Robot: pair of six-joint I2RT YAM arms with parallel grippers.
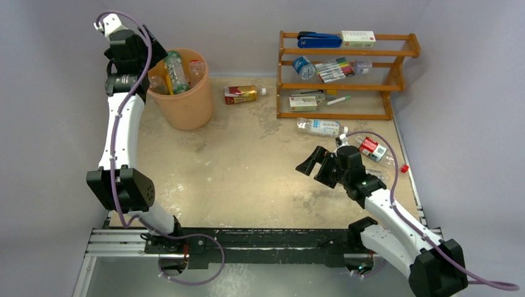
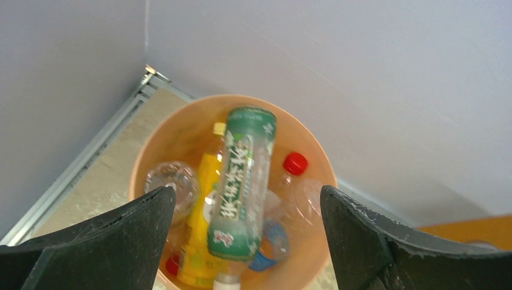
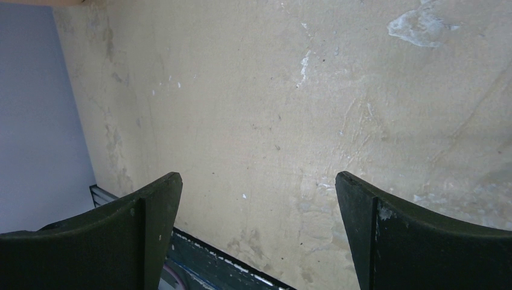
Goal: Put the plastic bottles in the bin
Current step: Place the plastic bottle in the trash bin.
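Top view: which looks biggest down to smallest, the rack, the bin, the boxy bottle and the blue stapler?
1. rack
2. bin
3. boxy bottle and stapler: these look about alike, too close to rank.
The bin stands tall, so its rim is nearer the camera and may look bigger than it is.

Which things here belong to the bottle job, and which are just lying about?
For the job: bin; green-labelled bottle and yellow bottle inside it; red-and-gold bottle, white-labelled bottle and red-labelled bottle on the table.
Just lying about: wooden rack, blue stapler, markers, white box.
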